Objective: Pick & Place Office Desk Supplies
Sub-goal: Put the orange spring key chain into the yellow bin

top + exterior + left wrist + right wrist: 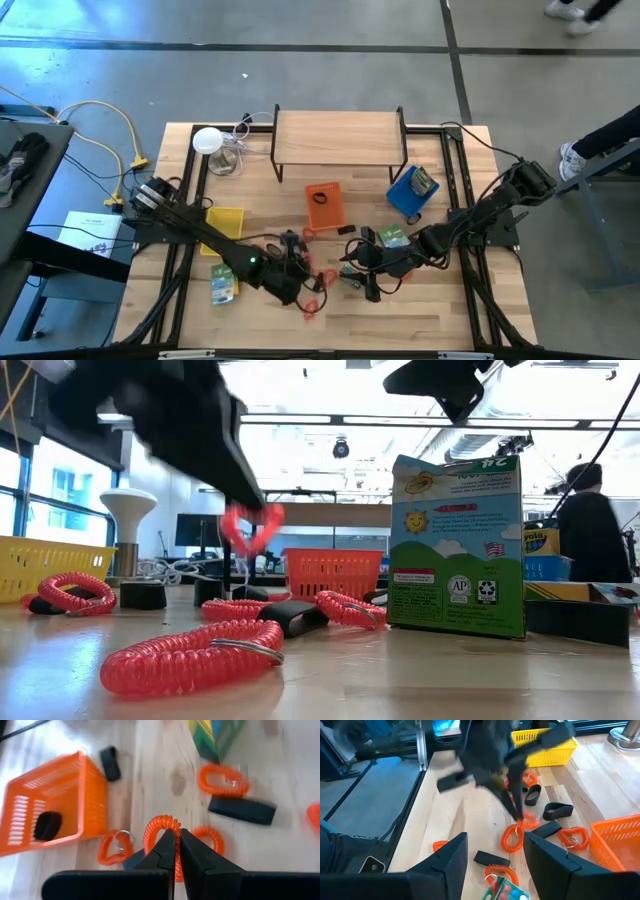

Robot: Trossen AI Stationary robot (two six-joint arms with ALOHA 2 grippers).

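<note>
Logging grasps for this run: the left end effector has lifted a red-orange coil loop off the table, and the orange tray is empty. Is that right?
Not quite. The left end effector is shut on a red-orange coil loop, and the low view shows it raised above the table. But the orange tray isn't empty: the left wrist view shows a small black piece inside it.

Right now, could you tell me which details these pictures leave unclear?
- Low view: the left claw is motion-blurred, so its grip on the red coil is unclear there.
- High view: what lies in the blue tray is too small to identify.
- Left wrist view: the dark item in the orange tray is blurred.
- Right wrist view: the right claw hides the table beneath.
</note>
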